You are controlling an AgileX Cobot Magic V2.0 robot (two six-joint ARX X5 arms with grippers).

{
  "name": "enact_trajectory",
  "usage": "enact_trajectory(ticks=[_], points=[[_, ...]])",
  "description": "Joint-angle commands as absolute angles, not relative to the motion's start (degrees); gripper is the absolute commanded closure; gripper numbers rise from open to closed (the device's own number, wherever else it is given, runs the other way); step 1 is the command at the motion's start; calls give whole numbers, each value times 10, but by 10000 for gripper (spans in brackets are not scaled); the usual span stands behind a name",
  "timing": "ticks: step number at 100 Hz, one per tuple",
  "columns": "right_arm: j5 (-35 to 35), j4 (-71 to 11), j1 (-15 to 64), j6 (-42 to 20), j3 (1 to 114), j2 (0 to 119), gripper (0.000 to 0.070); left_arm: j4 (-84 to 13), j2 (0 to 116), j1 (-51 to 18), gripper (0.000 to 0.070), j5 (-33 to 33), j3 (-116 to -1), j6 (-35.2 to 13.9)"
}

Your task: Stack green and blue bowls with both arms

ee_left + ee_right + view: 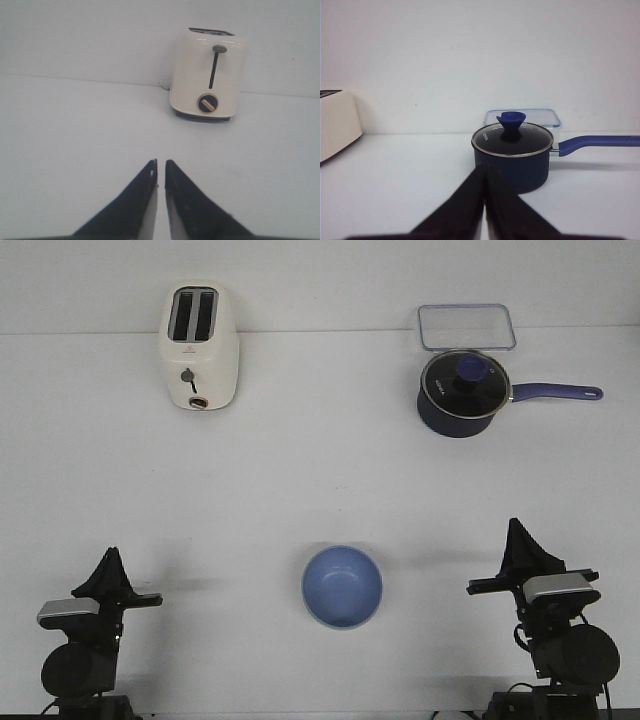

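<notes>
The periwinkle blue bowl sits upright on the white table, front centre, between my two arms. No separate mint green bowl is in view. My left gripper is at the front left, well left of the bowl. In the left wrist view its fingertips are nearly touching and hold nothing. My right gripper is at the front right, well right of the bowl. In the right wrist view it is shut and empty. Neither wrist view shows the bowl.
A cream toaster stands at the back left and shows in the left wrist view. A dark navy saucepan with a glass lid stands at the back right, its handle pointing right, and also shows in the right wrist view. A clear container lies behind it.
</notes>
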State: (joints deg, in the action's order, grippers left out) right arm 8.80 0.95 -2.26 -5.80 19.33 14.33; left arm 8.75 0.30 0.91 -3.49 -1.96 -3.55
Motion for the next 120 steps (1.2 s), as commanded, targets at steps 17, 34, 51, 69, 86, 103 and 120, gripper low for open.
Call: enact_trajectory(ticks=[17,34,51,69,86,103,120], points=[[86,17,-22,-62,195,142,700,95,2,11,686,-34,-8,-33],[86,17,-22,-59,195,142,700,95,2,11,687,-34,-8,-33],[83,3,-22,22,191,136,700,95,2,11,686,-34,-8,-33],[74,-1,-22,139,128,72,700,95,2,11,686,-34,-8,-33],[43,-3,-22,165,58,-3,700,95,2,10,686,-34,-8,-33],[40,9,-16,166,16,1,700,95,3,11,686,-34,-8,-33],[40,3,-1,166,7,1,700,91,2,11,686,-34,-8,-33]])
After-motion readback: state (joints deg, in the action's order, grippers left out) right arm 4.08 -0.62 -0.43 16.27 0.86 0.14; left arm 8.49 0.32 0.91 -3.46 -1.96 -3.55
